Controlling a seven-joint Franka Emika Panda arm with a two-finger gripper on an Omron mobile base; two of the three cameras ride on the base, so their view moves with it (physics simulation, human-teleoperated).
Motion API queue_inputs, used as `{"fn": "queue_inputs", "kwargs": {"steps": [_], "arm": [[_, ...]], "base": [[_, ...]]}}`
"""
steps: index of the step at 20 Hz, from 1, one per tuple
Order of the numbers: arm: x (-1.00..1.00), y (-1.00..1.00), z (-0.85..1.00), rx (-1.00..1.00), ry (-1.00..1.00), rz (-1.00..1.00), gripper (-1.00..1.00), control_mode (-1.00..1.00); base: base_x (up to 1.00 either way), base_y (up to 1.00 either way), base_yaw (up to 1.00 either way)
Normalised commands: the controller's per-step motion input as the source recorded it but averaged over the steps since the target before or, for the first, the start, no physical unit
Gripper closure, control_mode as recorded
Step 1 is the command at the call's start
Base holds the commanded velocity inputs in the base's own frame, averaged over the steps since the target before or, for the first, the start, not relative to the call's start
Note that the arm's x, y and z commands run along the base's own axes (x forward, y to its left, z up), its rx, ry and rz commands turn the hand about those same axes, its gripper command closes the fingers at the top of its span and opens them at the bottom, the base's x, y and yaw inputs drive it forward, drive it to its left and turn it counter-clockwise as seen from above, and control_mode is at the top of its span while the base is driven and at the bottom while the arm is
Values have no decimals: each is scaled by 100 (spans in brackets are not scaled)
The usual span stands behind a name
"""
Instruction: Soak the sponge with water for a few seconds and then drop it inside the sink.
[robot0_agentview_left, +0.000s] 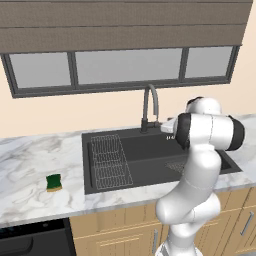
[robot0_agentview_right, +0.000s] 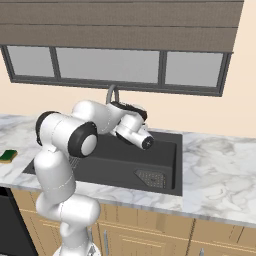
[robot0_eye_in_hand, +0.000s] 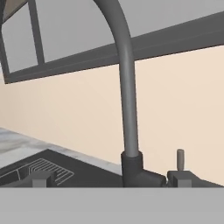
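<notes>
**Claw at faucet, sponge on bench**

Sink (robot0_agentview_left: 150, 150): black basin set in the marble bench (robot0_agentview_left: 30, 165). Wire grid rack (robot0_agentview_left: 111, 162) lies in its left part; drain grille (robot0_agentview_right: 150, 178) sits in the basin floor at the right.

Sponge (robot0_agentview_left: 54, 182): green top over yellow, resting on the bench left of the sink, well apart from it.

Claw (robot0_eye_in_hand: 111, 178): released, fingers (robot0_eye_in_hand: 41, 178) spread wide, holding nothing, just in front of the faucet (robot0_eye_in_hand: 127, 105) base. Small lever (robot0_eye_in_hand: 180, 159) stands beside the faucet.

Fingers (robot0_eye_in_hand: 43, 178) wide apart, arm extended forward
</notes>
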Motion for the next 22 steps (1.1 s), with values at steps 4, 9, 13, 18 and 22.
{"fn": "queue_inputs", "kwargs": {"steps": [4, 9, 13, 18, 22], "arm": [[16, 0, -6, 0, 0, 0, -100, -100], [20, 0, -12, 0, -1, 0, -100, -100], [21, 0, -10, 0, -1, 0, -100, -100], [24, 0, -12, 0, -2, 0, -100, -100], [22, -1, -8, 0, -1, 0, -100, -100]], "base": [[0, 0, 0], [0, 0, 0], [0, 0, 0], [0, 0, 0], [0, 0, 0]]}}
